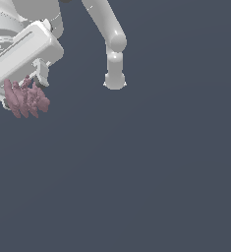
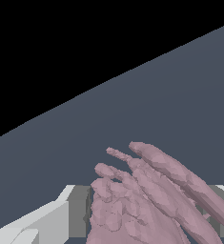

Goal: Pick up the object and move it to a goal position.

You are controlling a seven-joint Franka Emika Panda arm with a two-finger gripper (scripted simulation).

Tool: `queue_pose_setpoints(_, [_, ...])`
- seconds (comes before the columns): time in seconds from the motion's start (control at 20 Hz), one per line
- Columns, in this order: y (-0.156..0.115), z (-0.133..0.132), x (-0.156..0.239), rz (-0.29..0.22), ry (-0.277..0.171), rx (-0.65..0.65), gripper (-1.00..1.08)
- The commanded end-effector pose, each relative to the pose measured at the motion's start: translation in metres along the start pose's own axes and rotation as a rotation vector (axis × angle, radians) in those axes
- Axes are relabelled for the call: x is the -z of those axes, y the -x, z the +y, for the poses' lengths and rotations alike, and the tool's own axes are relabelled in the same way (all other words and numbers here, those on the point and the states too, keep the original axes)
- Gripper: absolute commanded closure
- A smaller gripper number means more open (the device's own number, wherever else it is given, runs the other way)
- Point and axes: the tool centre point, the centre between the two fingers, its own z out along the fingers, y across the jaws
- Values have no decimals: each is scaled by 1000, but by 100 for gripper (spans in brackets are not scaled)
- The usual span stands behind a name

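From my remote station, the exterior view shows the white Franka arm [image 1: 115,44] reaching in from the twelve o'clock edge, its base post [image 1: 115,74] standing on a plain slate-grey floor [image 1: 146,172]. The arm's hand fills the ten o'clock corner of that view, tilted on a diagonal. The gripper [image 1: 23,91] is closed around the object [image 1: 27,100], a small dusty-pink cluster of long bumpy lobes that hangs below the white hand body, at about nine o'clock from the base post and well apart from it. One pale grey finger [image 1: 42,73] is visible against the cluster's two o'clock side; the other is mostly hidden behind the pink lobes.

In the wrist view I see the object [image 2: 147,200] close up, its lobes fanning out between the two fingers, with a grey finger pad [image 2: 79,212] touching one flank. Beyond it lies the grey floor [image 2: 156,105], then black emptiness.
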Motion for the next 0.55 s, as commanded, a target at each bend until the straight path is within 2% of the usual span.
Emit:
queue_pose_setpoints(0.0, [-16,1,10,33,-31,15,108])
queue_pose_setpoints(0.25, [-35,3,23,73,-72,32,108])
queue_pose_setpoints(0.5, [-40,4,26,83,-85,35,108])
